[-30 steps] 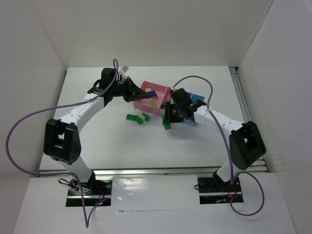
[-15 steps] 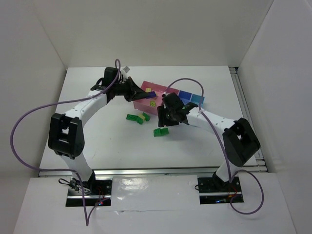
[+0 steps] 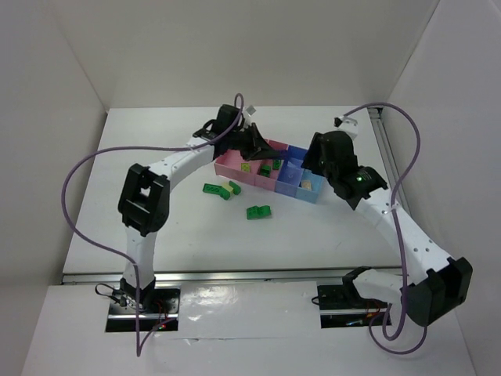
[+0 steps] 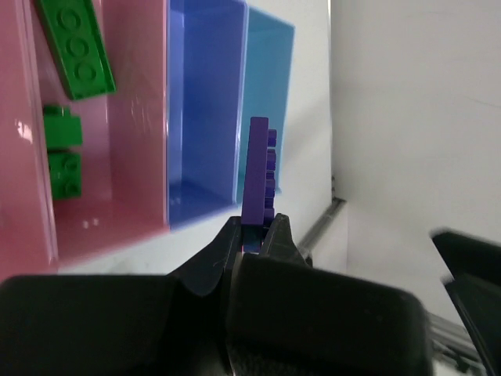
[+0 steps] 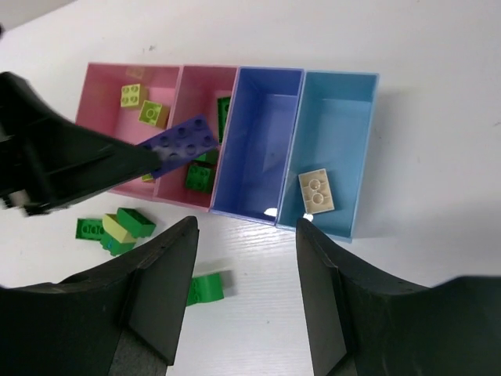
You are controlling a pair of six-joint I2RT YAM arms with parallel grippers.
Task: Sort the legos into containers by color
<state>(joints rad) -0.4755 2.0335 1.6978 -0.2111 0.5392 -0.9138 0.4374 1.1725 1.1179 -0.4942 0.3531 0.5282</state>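
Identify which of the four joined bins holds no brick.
The blue bin, third from the pink end: its floor is bare. The pink bin holds lime-yellow bricks, the magenta bin green bricks, the light blue bin one cream brick.

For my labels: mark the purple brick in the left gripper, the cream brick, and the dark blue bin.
purple brick [image 4: 257,176], left wrist view, middle of its side face.
cream brick [image 5: 316,190], right wrist view, centre of its top.
dark blue bin [image 5: 258,149], right wrist view, bare floor.
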